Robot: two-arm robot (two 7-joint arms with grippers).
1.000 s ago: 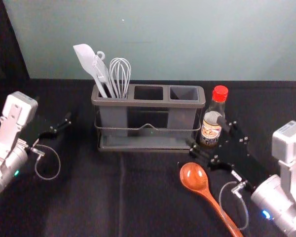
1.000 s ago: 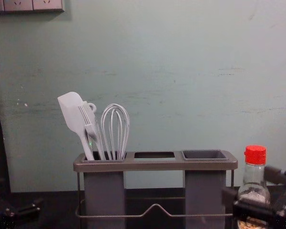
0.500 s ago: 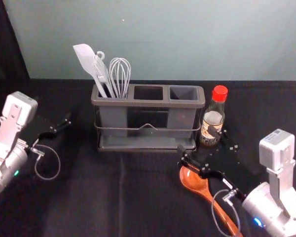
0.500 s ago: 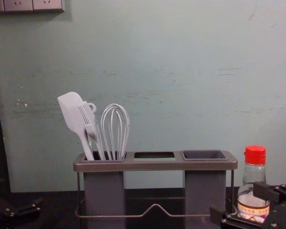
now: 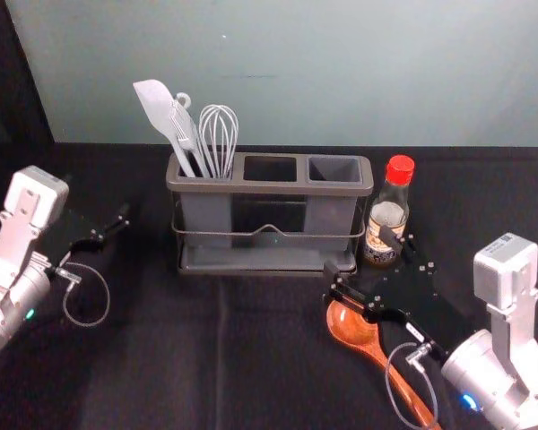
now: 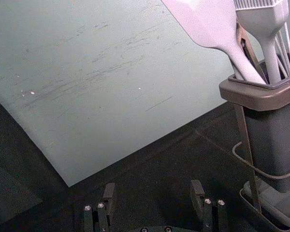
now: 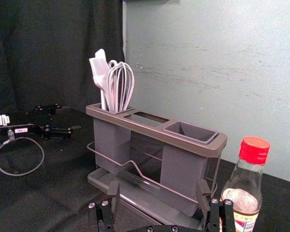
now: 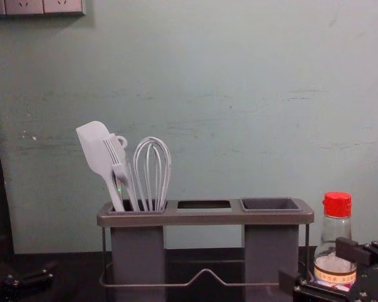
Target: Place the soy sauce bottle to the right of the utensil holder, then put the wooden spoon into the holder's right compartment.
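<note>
A red-capped glass soy sauce bottle (image 5: 388,213) is stood right of the grey plastic holder (image 5: 267,187). An orange-brown wooden spoon (image 5: 369,348) is overhung by the right end effector (image 5: 357,251), spread; the left end effector (image 5: 122,219), spread, is parked left.

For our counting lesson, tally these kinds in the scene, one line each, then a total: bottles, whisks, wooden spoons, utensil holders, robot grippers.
Bottle: 1
Whisk: 1
Wooden spoon: 1
Utensil holder: 1
Grippers: 2 (left gripper, right gripper)
Total: 6
</note>
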